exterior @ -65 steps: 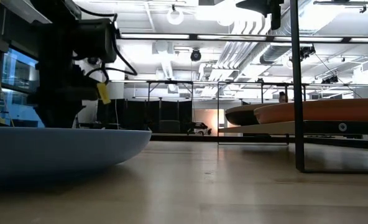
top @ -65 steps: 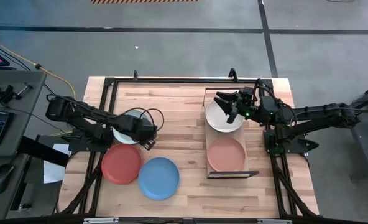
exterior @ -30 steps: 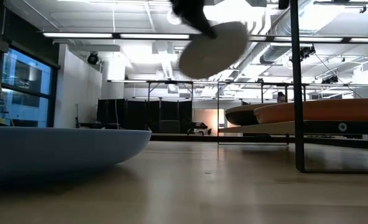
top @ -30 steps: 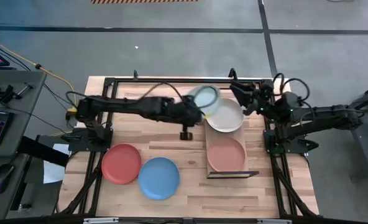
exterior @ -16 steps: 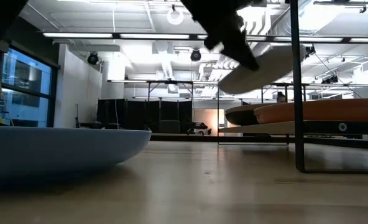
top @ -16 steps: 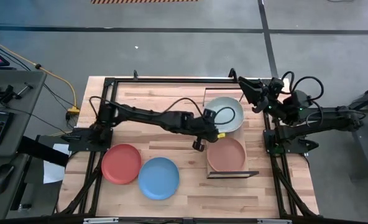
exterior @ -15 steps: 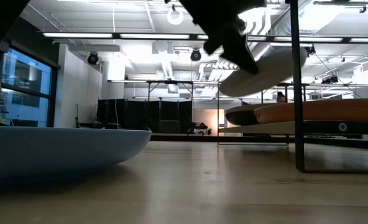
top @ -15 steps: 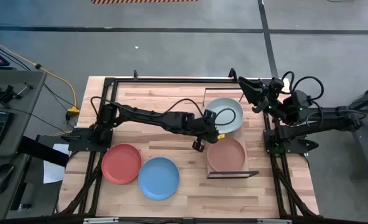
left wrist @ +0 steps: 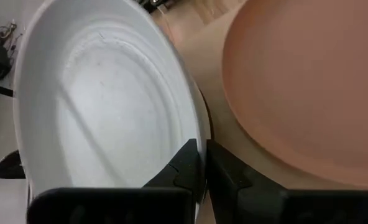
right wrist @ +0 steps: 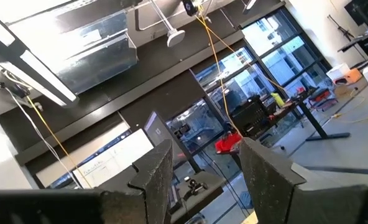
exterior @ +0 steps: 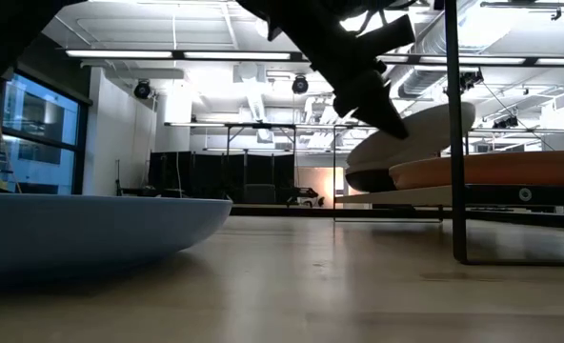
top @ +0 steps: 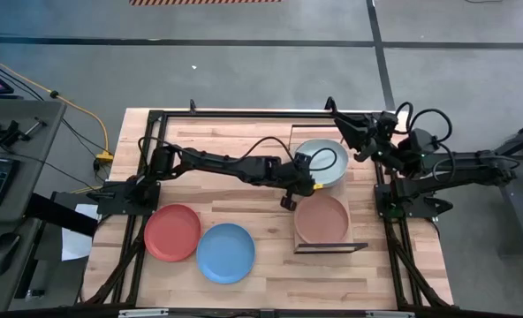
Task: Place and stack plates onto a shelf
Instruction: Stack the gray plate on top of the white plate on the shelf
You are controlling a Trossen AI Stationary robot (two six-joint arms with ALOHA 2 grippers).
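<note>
The left gripper (top: 300, 179) pinches the mint plate (top: 324, 162) by its rim over the shelf's (top: 295, 231) far end, above the white plate. It should level, centre, then release. The right gripper (top: 348, 132), fingers spread, waits beside.

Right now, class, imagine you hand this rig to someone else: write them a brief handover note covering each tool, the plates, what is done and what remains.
Left tool: shut on the mint plate, holding it tilted over the white plate at the shelf's far end.
Right tool: open, empty, raised beside that far end.
Done: white plate and salmon plate lie side by side on the shelf.
Left: lower and release the mint plate, then stack the red plate and blue plate, both on the table. No teal plate shows.
</note>
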